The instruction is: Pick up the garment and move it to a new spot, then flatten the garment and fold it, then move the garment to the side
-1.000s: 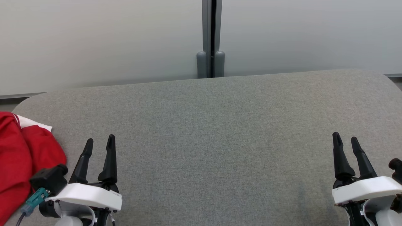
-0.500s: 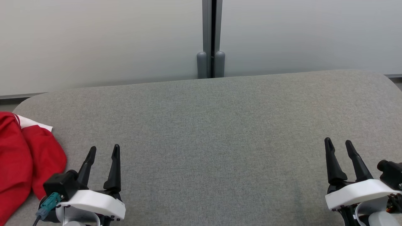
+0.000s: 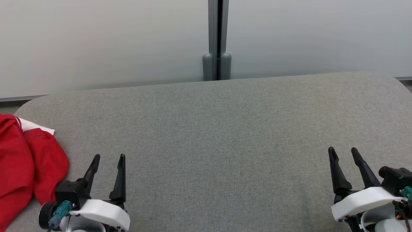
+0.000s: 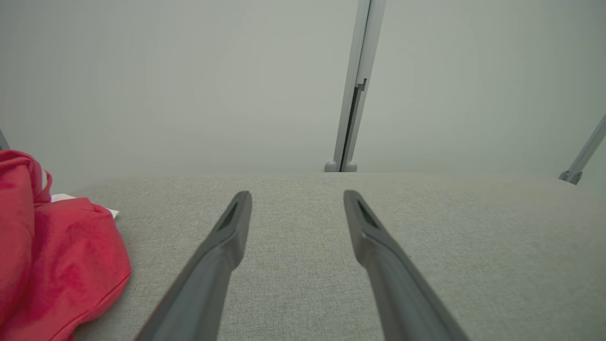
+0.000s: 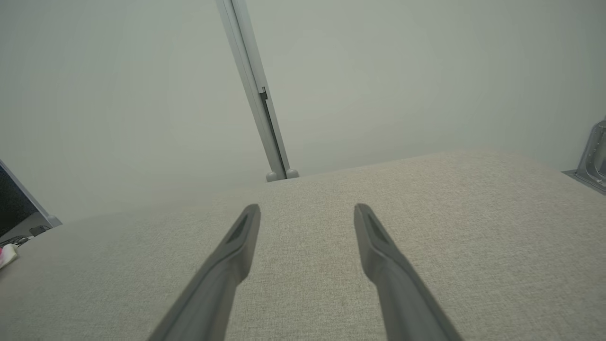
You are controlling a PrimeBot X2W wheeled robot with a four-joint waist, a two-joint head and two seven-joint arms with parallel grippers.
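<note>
Left gripper [image 3: 108, 157] (jaws apart, empty) just right of red garment [image 3: 22, 164]

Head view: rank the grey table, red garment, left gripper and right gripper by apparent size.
1. Grey table, by far.
2. Red garment, though the picture's left edge cuts it off.
3. Left gripper and right gripper: they look alike, so no ranking between them.

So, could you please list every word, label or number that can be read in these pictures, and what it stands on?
No readable text anywhere.
The red garment, the grey table, the wall panels, the left end effector and the right end effector bear no legible words, labels or numbers.
</note>
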